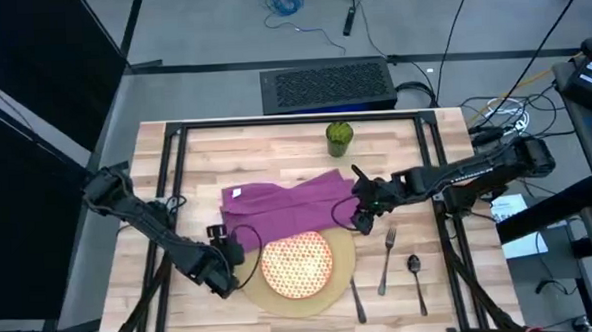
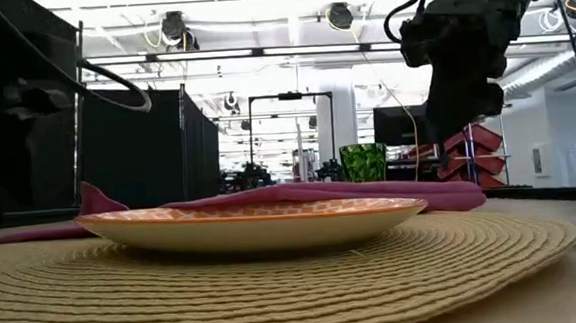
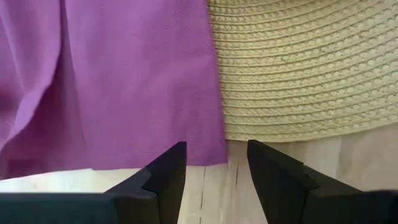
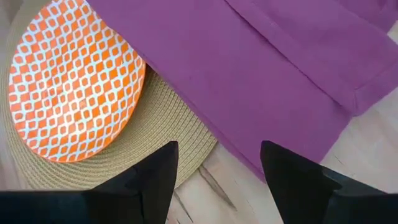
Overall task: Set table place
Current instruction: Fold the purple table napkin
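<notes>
Both grippers hover at the purple napkin (image 1: 283, 209), mid-frame, seemingly to clear it off the mat (image 1: 343, 276). The left gripper (image 3: 214, 163) and right gripper (image 4: 217, 163) both stand open, holding nothing.

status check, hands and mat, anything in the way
Left hand and right hand open, empty, flanking purple cloth. Plate on mat. Cloth overlaps mat's far edge.

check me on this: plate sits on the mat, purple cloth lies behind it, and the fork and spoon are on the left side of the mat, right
Not quite. In the high view the fork and spoon lie on the table to the right of the mat, not the left. The rest holds: the plate sits on the mat and the purple cloth lies behind it.
</notes>
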